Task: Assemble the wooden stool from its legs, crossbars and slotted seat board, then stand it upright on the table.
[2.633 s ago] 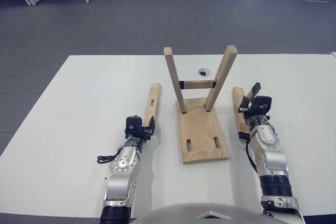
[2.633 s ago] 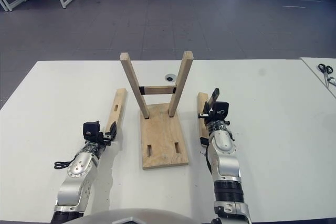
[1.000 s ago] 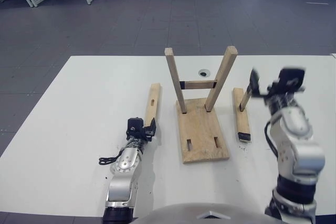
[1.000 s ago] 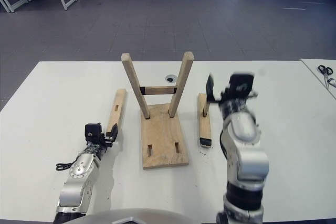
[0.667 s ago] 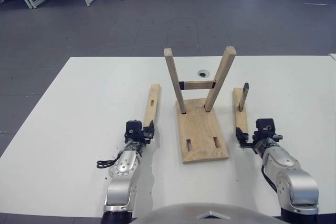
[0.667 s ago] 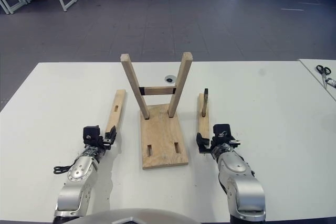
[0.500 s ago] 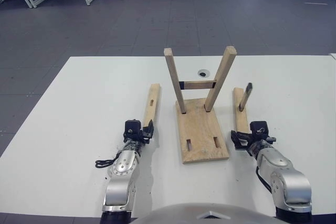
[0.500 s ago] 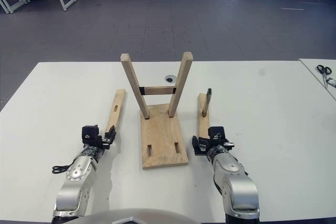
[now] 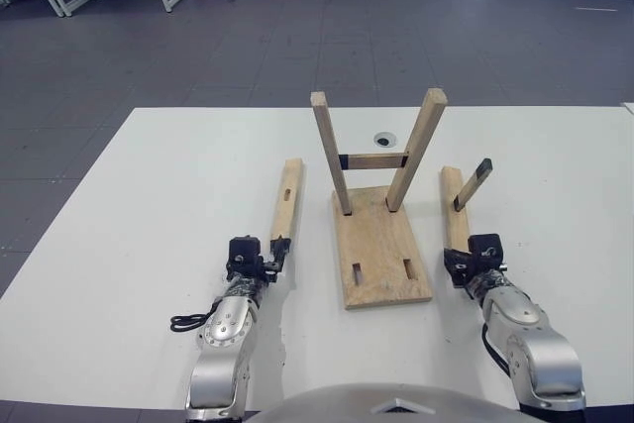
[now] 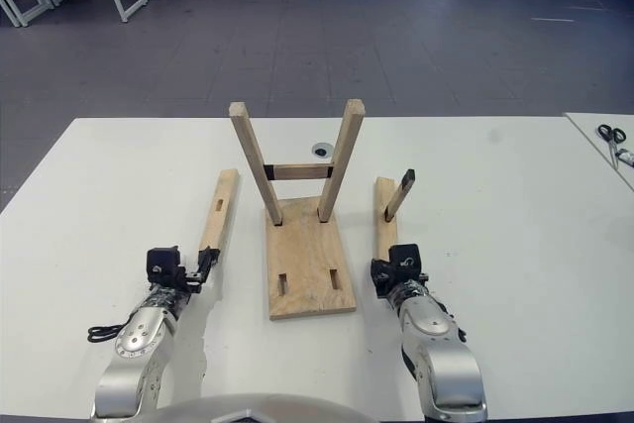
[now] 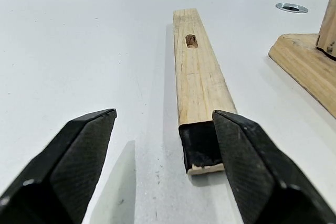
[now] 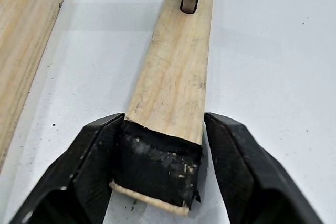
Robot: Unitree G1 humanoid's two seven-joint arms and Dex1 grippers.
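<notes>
Your right gripper (image 12: 164, 124) sits low on the table (image 10: 515, 245) with its two fingers pressed against either side of the black-capped near end of the right loose leg (image 12: 176, 66); it looks clamped on that end. From there the leg's long axis runs straight away from you, in line with the gripper, and a short crossbar (image 10: 399, 193) stands tilted out of the slot near its far end. Just to the inside lies the seat board (image 10: 307, 264), parallel to the leg, with two standing legs (image 10: 254, 160) already in its far slots, tied together by a fitted crossbar (image 10: 297, 170). The two empty slots (image 10: 335, 278) are at the board's near end, level with your right gripper, so lifting this leg probably means swinging its capped end inward toward them. Your left gripper (image 11: 164, 116) rests with its fingers spread wide, holding nothing; the left loose leg (image 11: 199, 72) lies directly ahead of it, also pointing away, its near end between the fingers on the board side.
</notes>
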